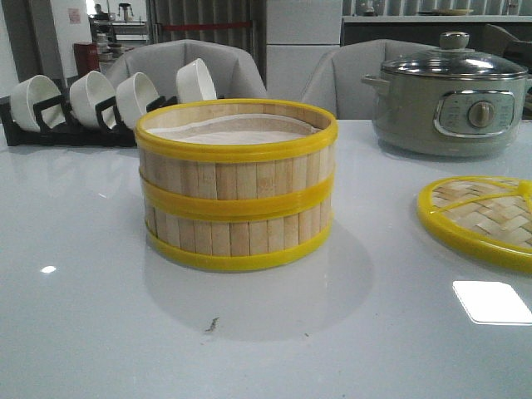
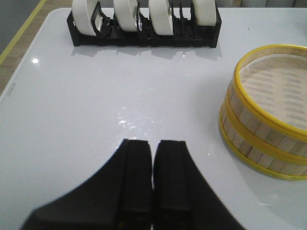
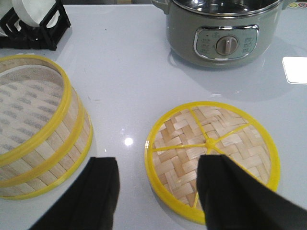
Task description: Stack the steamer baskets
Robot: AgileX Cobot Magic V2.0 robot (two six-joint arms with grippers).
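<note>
Nearest the robot, the left gripper point(image 2: 153, 163) hangs over bare white table point(image 1: 100, 316) with its two black fingers point(image 2: 136, 172) pressed together, nothing between them; the right gripper point(image 3: 158, 191) stands wide apart, one finger near the stacked baskets and the other over the edge of the woven bamboo lid point(image 3: 211, 153), gripping nothing; that lid lies flat on the table to the right, yellow-rimmed, with yellow spokes meeting at a small centre knob.

In the middle of the table the two steamer baskets point(image 1: 237, 187) sit one on top of the other, aligned into a single drum; pale vertical slats show between three yellow bands, and a pale liner point(image 1: 233, 133) lies inside the upper one; the stack stands upright, well apart from both grippers and near but not touching the lid.

Farther back on the right stands a grey electric pot point(image 1: 449, 104) with a glass lid and a front dial; on the far left a black dish rack point(image 1: 75, 125) holds four white bowls point(image 1: 91, 96) on edge; behind the table are grey chairs point(image 1: 191, 58).
</note>
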